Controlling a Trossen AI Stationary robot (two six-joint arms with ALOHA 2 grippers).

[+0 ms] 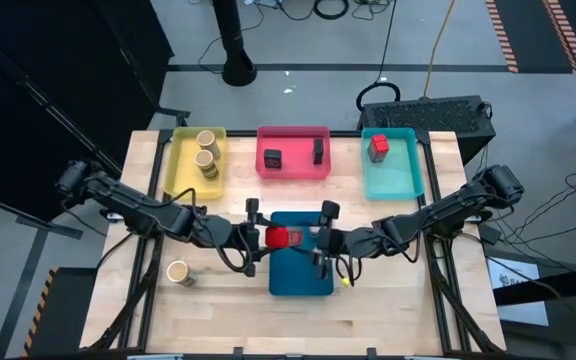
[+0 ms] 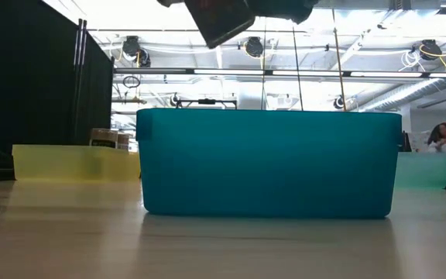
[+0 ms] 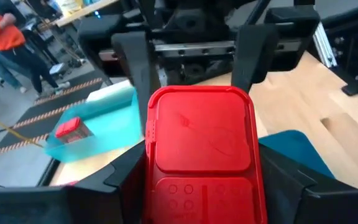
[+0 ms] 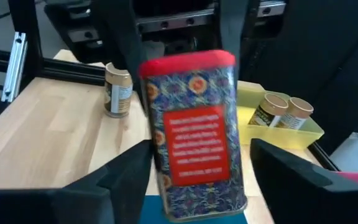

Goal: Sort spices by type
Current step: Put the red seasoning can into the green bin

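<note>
A spice tin with a red lid (image 1: 280, 237) and blue patterned sides (image 4: 194, 143) hangs in the air over the dark teal tray (image 1: 301, 272). My left gripper (image 1: 265, 237) comes from the table's left and is shut on it. My right gripper (image 1: 316, 240) faces it from the right and is open. Its fingers (image 4: 120, 180) stand on either side of the tin's lower end, and a gap shows beside one of them. In the low view the tin (image 2: 223, 19) shows tilted, high above the tray (image 2: 269, 163). My left gripper (image 3: 204, 171) pinches the tin between its two fingers (image 3: 114, 183), on opposite sides at the red lid end (image 3: 151, 158). The fingers come roughly level from the table's left. The tin is lifted clear above the dark teal tray and tilted, its lid facing up.
Along the far edge stand a yellow tray (image 1: 182, 160) with two tan jars (image 1: 206, 150), a red tray (image 1: 293, 172) with two dark boxes (image 1: 273, 158) and a light teal tray (image 1: 403, 170) with a red box (image 1: 378, 148). One tan jar (image 1: 178, 272) stands near-left on the table.
</note>
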